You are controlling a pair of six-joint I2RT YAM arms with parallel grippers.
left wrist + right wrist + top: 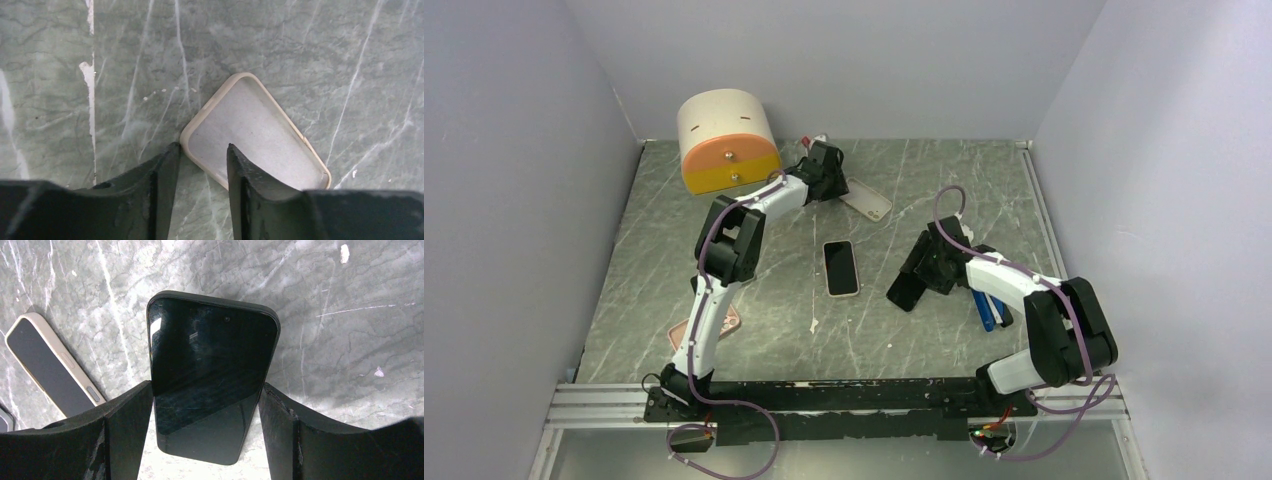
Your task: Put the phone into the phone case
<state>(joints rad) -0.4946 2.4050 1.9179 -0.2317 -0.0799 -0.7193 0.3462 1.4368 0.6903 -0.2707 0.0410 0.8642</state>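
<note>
Phone (212,380) — black, screen toward my wrist camera, clamped by its long edges in my right claw (205,386). Both fingers bear on its sides, so that claw is closed as far as the phone's width allows. From above, the phone hangs tilted over the right half of the table (874,340). Its low end is close to the surface or on it; I cannot tell which. I judge the edge grip is meant to leave the back free to seat in the case.

Case (260,130) — beige, empty, open side up, flat on the far middle of the table, well apart from the phone. My left claw (202,147) is open by a narrow gap. One finger sits outside the near corner wall and the other over the inner floor, with nothing pinched. Its likely purpose is to grasp the case by that wall.

Hidden or unclear:
- The phone's back is not visible.
- Part of the case's near wall is behind my fingers.
- No camera cutout can be seen on the case from my left wrist camera.
- A second phone (841,268), already cased in beige, lies between the arms and is not the target.
- The blue things (989,312) beside my right arm are too small to identify.
</note>
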